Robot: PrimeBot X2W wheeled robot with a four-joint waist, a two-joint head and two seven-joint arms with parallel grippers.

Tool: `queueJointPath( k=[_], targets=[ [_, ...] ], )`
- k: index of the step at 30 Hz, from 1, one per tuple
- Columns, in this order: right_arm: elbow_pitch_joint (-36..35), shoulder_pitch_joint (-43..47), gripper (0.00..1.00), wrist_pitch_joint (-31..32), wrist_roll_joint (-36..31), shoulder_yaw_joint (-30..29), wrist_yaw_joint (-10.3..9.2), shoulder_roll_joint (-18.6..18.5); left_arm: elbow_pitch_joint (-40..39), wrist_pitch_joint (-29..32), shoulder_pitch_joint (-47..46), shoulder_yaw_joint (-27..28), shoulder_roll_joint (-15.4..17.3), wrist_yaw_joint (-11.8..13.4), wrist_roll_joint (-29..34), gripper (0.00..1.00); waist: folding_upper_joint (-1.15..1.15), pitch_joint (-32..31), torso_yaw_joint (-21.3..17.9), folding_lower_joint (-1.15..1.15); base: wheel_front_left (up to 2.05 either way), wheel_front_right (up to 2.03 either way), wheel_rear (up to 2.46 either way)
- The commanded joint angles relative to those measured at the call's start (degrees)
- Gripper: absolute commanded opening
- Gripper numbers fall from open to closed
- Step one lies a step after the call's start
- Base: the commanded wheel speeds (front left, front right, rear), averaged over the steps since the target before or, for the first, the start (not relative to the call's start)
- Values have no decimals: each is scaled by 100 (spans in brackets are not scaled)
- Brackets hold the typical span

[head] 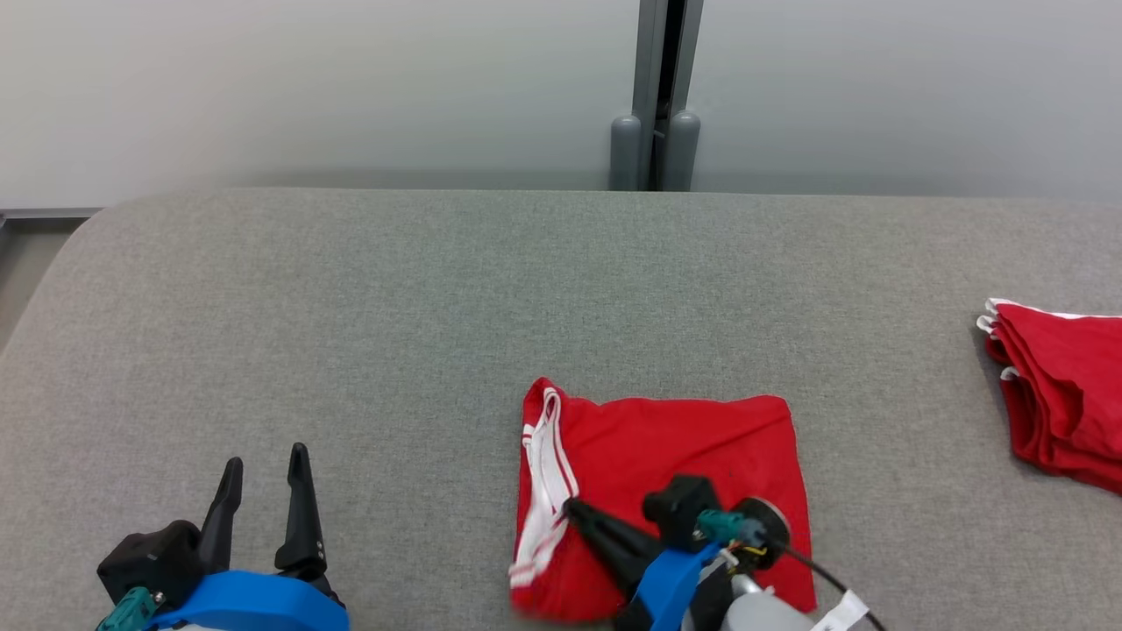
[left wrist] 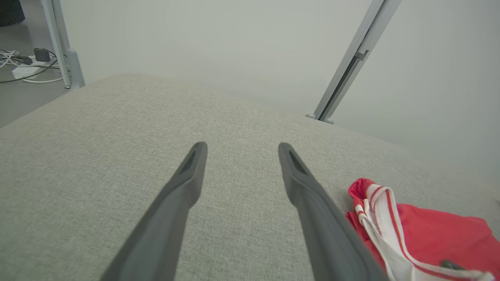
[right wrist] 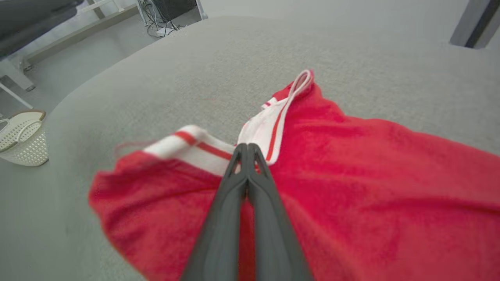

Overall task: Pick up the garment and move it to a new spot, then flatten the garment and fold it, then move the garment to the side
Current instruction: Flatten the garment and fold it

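The garment (head: 675, 447) is red with a white, red-striped waistband, lying folded in a rough square near the front middle of the grey padded table (head: 351, 307). My right gripper (head: 570, 506) lies over it, pointing left, its fingers pressed together with the tips pinched at the waistband; in the right wrist view the gripper (right wrist: 246, 146) is shut at the white band of the garment (right wrist: 371, 175). My left gripper (head: 263, 464) stands open over bare table at the front left, holding nothing. In the left wrist view the gripper (left wrist: 240, 150) has the garment (left wrist: 429, 230) to its lower right.
A pile of folded red garments (head: 1061, 394) lies at the table's right edge. A grey post (head: 657, 114) stands behind the far edge against a pale wall. A white basket (right wrist: 23, 136) sits on the floor off the table's left side.
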Motion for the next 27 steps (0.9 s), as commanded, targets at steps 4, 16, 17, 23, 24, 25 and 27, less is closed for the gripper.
queueJointPath(
  k=[4,16,17,23,24,25,27],
  targets=[
    [-152,-48,0,86,49,744,1,-19,-12,-45,15,59,1,46,-26,100,0,-8,-59,0,0,0,0],
    [-443,-19,100,-608,-507,-346,1,-16,115,-146,-161,-16,-59,-133,87,100,0,-143,-510,0,0,0,0],
    [-503,27,100,-640,-580,-543,1,-17,141,-151,-190,-44,-70,-141,113,100,0,-167,-553,0,0,0,0],
    [-797,585,100,-703,-945,-1617,1,-16,273,-198,-255,-166,-226,-254,168,100,0,-329,-739,0,0,0,0],
    [-840,700,100,-707,-968,-1807,1,-16,280,-199,-221,-172,-281,-314,95,100,0,-355,-763,0,0,0,0],
    [-840,700,100,-707,-968,-1807,1,-16,280,-199,-221,-172,-281,-314,95,100,0,-355,-763,0,0,0,0],
    [-956,941,100,-712,-965,-2211,1,-16,344,-214,-134,-157,-319,-387,61,100,0,-404,-802,0,0,0,0]
  ],
)
